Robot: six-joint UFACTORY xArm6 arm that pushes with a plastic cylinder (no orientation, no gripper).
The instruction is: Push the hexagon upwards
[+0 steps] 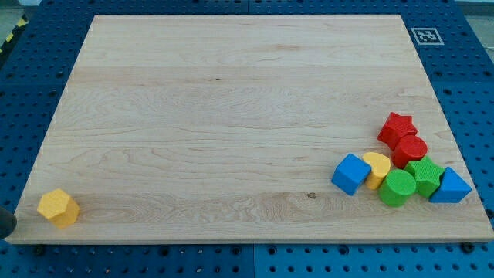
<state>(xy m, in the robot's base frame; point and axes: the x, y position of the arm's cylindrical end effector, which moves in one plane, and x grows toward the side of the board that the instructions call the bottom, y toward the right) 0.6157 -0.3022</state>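
Observation:
The yellow hexagon block (59,207) lies near the bottom left corner of the wooden board (231,108), far from the other blocks. A dark rounded shape (6,224) shows at the view's left edge, just left of and slightly below the hexagon. It looks like the lower end of my rod, but most of it is cut off by the frame. It is apart from the hexagon by a small gap.
A cluster of blocks sits at the board's lower right: a red star (397,127), a red cylinder (410,150), a blue cube (351,173), a yellow half-round (377,167), a green cylinder (397,188), a green ridged block (424,176) and a blue triangle (451,187). A marker tag (426,35) lies beyond the top right corner.

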